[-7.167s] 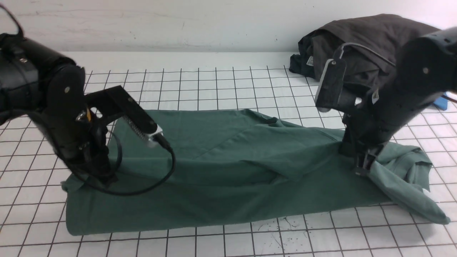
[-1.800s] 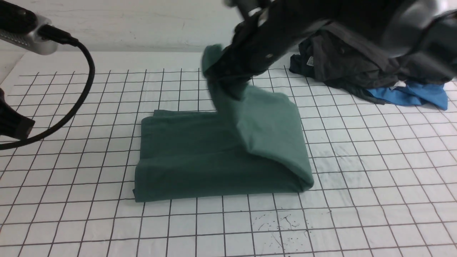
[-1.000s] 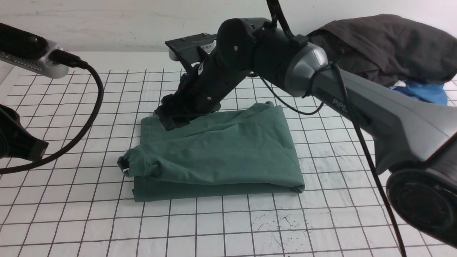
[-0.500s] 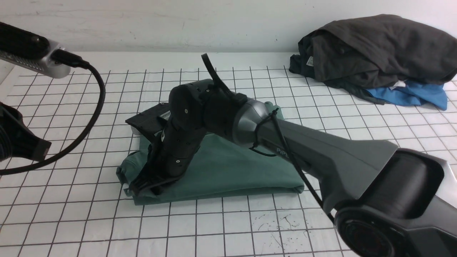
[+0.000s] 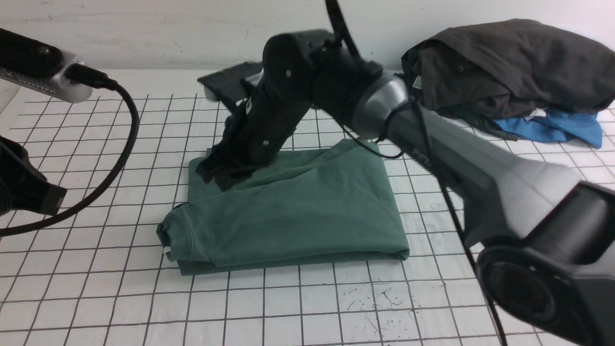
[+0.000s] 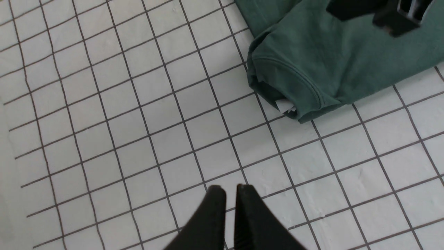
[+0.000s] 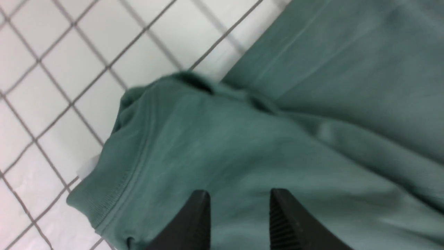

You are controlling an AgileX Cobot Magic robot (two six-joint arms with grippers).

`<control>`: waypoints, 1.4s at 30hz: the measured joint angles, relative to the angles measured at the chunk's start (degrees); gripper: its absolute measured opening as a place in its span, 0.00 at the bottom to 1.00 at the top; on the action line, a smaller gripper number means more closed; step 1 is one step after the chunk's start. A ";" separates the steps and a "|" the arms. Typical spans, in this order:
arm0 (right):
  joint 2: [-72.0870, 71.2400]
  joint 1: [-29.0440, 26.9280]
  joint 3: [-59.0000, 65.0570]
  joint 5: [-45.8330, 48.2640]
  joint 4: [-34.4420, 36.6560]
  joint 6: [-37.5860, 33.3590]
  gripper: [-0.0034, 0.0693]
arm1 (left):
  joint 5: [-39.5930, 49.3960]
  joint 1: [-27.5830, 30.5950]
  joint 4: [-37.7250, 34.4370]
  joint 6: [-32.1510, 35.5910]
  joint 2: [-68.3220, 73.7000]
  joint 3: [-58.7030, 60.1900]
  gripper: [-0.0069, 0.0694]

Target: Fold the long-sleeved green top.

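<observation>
The right arm point(image 5: 432, 144) is lifting away from the near-left corner of the shirt, where it was pressing down half a second ago, and the right claw point(image 5: 218, 177) is now hanging over the far-left edge of the bundle instead. Its two black fingers point(image 7: 199, 208) are standing apart with nothing between them, only green cloth showing below.

The dull forest-green long-sleeved cotton top point(image 5: 298, 211) is lying folded into a thick rectangle in the middle of the white counter ruled with a dark grid point(image 5: 336, 312). The upper layer is lying over the lower one, and its ribbed crew neck point(image 5: 180, 235) is curling round the near-left end. A small white label point(image 6: 286, 105) is poking out from under that neck onto the counter. The far-left part of the top layer is looking slightly rumpled beneath the claw.

The left claw point(image 6: 227, 189) is hovering over bare grid well to the left of the shirt, its fingers drawn together and carrying nothing.

Over at the far right, a heaped dark grey garment point(image 5: 504, 62) is resting on a bright blue cloth point(image 5: 562, 127), well apart from the folded top.
</observation>
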 joint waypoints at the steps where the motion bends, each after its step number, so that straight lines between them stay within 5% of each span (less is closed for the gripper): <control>1: -2.59 -0.68 0.30 0.14 -0.73 0.07 0.41 | 0.00 0.00 -0.06 0.00 -1.53 0.00 0.12; 6: -14.33 -2.10 7.07 0.15 -4.54 0.07 0.36 | 1.26 0.00 -0.24 0.00 -8.47 0.86 0.12; 11: -34.97 -2.22 25.99 0.21 -11.32 0.07 0.15 | 1.35 0.00 -0.86 0.00 -21.90 10.53 0.12; 16: -52.81 -2.22 46.73 -1.75 -13.22 1.38 0.04 | -2.39 0.00 -1.68 -0.99 -34.67 23.80 0.12; 28: -94.45 -2.22 87.35 -31.29 -13.27 5.17 0.03 | -12.74 0.00 -5.16 -2.60 -55.76 38.24 0.12; 42: -113.21 -2.22 100.46 -34.65 -14.76 7.48 0.03 | -13.50 0.00 -5.33 -2.60 -56.27 38.35 0.12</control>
